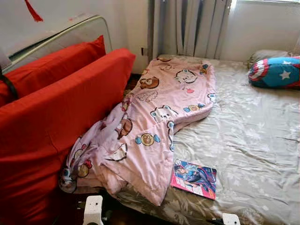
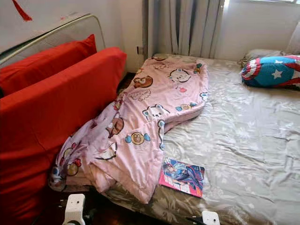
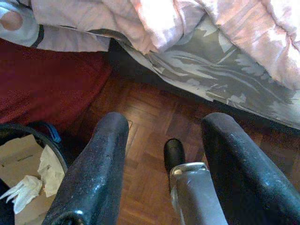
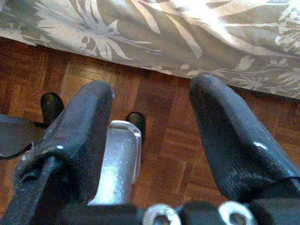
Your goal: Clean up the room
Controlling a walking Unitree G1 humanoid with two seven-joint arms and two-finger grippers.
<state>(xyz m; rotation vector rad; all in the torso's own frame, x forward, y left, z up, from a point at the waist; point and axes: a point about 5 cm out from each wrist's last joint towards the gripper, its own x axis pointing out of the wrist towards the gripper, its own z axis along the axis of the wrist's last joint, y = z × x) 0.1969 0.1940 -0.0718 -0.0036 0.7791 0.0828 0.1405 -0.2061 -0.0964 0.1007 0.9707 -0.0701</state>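
A pink cartoon-print blanket (image 1: 154,117) lies crumpled along the left side of the bed (image 1: 253,136), one corner hanging over the near edge. A colourful comic book (image 1: 194,178) rests flat on the grey floral sheet beside it. Both arms hang low in front of the bed. My left gripper (image 3: 161,154) is open over the wooden floor, just below the drooping blanket. My right gripper (image 4: 150,126) is open too, above the parquet by the sheet's edge.
Large red cushions (image 1: 56,126) lean against the left wall next to the bed. A blue star-print pillow (image 1: 274,71) lies at the far right. A bin with paper scraps (image 3: 26,178) stands on the floor near my left gripper. Curtains (image 1: 187,28) hang behind.
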